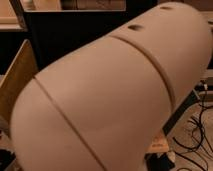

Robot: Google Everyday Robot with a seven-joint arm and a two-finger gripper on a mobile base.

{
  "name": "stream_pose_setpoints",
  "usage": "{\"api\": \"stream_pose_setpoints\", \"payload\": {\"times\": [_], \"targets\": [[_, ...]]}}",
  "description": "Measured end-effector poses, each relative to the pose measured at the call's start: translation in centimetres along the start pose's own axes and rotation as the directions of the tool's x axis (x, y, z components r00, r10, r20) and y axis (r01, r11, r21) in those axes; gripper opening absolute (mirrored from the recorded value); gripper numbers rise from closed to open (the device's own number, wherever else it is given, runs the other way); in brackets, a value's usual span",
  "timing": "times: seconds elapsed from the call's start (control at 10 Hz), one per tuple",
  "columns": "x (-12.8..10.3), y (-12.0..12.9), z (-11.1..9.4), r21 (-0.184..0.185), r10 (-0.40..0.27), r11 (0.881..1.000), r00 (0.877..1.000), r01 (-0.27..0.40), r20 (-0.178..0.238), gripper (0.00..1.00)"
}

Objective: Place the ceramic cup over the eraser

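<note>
At the left edge you see only a slanted wooden side panel (17, 80), with a dark back panel (65, 35) above it. From there the arm (115, 95) fills nearly the whole view, its pale casing running from the lower left up to the upper right. It covers the desk, so you cannot see the cup, the eraser or the gripper. The gripper is somewhere behind that casing, and it is nearly shut, but you cannot tell whether it is holding the cup. Judge this as a blind moment and do not lower or release on a guess. To do the step well, first get the desk surface into sight and find the eraser. Then check that the cup is mouth down and centred over the eraser before you bring it down straight. Let go only once the rim sits flat around the eraser. At the lower right a small corner of the desk (159, 145) shows, with cables (200, 130) on the floor beyond it. Keep the arm's sweep away from that corner.
</note>
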Motion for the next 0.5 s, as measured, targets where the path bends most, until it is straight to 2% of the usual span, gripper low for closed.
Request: {"api": "stream_pose_setpoints", "payload": {"times": [0.1, 0.3, 0.5], "targets": [[-0.02, 0.01, 0.00, 0.000, 0.000, 1.000, 1.000, 0.000, 0.000, 0.06], [0.00, -0.01, 0.00, 0.000, 0.000, 1.000, 1.000, 0.000, 0.000, 0.23], [0.00, -0.01, 0.00, 0.000, 0.000, 1.000, 1.000, 0.000, 0.000, 0.45]]}}
